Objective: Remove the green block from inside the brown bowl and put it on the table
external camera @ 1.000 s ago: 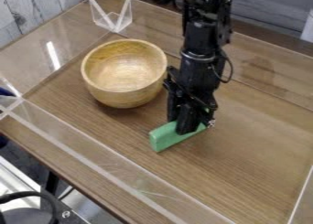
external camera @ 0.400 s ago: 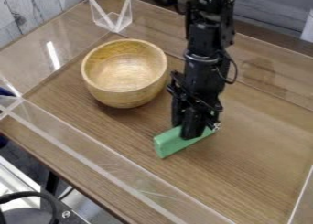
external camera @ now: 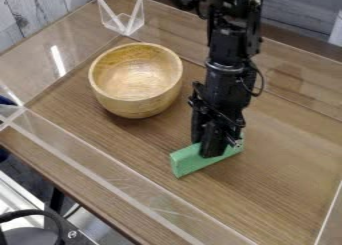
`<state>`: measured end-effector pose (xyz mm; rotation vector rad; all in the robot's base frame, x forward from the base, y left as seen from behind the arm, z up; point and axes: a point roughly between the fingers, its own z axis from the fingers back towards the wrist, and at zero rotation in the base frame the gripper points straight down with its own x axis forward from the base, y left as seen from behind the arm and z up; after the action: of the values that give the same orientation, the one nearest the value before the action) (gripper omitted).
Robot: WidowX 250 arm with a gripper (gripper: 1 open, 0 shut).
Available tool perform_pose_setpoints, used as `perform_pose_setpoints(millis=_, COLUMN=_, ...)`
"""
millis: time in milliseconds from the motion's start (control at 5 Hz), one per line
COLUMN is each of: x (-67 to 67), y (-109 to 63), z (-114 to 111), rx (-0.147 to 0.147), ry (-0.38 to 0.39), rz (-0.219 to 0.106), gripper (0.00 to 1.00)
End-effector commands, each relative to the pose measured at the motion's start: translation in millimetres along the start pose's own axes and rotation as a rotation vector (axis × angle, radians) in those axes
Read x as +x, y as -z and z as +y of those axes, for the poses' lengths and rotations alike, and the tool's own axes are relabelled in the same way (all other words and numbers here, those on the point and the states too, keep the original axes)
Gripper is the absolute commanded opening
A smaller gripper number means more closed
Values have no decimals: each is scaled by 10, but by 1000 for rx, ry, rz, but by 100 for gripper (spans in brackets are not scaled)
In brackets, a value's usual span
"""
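The green block [external camera: 197,159] lies low on the table [external camera: 281,179], to the right of the brown bowl [external camera: 135,79] and outside it. My gripper [external camera: 217,141] points steeply down with its fingers shut near the block's middle. The block's left end looks to rest on the wood. The bowl's pale inside holds nothing.
Low clear acrylic walls [external camera: 80,154] border the table along the front and left edges. A clear folded acrylic piece [external camera: 123,18] stands at the back left, behind the bowl. Bare wood stretches to the right and in front of the block.
The gripper and the green block have shifted slightly right and toward the front of the table, and the block has turned a little. The bowl has stayed put.
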<state>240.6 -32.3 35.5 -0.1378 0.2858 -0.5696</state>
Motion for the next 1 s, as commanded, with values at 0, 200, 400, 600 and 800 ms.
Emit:
perform_pose_setpoints(millis=0, x=82, y=-225, z=94, rx=19, ry=32, rz=-89, gripper=0)
perform_pose_setpoints(millis=200, x=103, y=-237, z=97, rx=19, ry=13, rz=-101, gripper=0)
perform_pose_setpoints(millis=400, x=122, y=-250, z=101, rx=20, ry=-5, rz=-112, gripper=0)
perform_pose_setpoints(millis=600, x=143, y=-260, z=105, rx=20, ry=-23, rz=-123, gripper=0)
perform_pose_setpoints(millis=800, x=155, y=-350, z=126, rx=35, ry=-37, rz=-157, gripper=0)
